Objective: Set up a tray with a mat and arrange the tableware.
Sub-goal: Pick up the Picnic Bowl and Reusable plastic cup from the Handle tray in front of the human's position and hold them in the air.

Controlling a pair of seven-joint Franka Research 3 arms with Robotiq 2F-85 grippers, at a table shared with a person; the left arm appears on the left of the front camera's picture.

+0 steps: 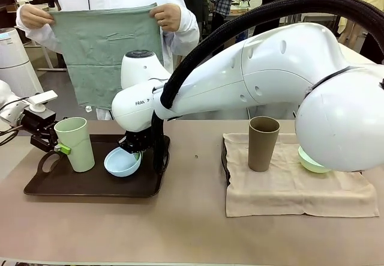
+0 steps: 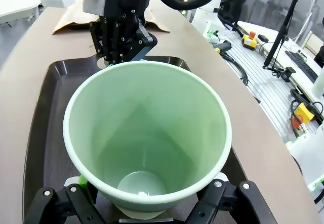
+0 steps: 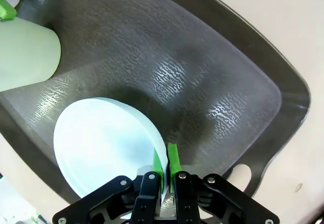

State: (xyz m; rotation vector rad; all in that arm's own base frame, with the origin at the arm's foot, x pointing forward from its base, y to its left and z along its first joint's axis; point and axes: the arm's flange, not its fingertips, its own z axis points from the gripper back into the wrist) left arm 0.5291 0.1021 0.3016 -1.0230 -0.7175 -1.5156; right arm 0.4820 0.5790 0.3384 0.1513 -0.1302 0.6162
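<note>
Front view: person's green mat point(image 1: 103, 44)

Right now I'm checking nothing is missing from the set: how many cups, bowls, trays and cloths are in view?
Cups: 2, pale green cup and brown cup.
Bowls: 2, light blue bowl and mint green bowl.
Trays: 2, dark tray and another dark tray under the beige mat.
Cloths: 2, beige mat and green cloth in the person's hands.
Total: 8.
</note>
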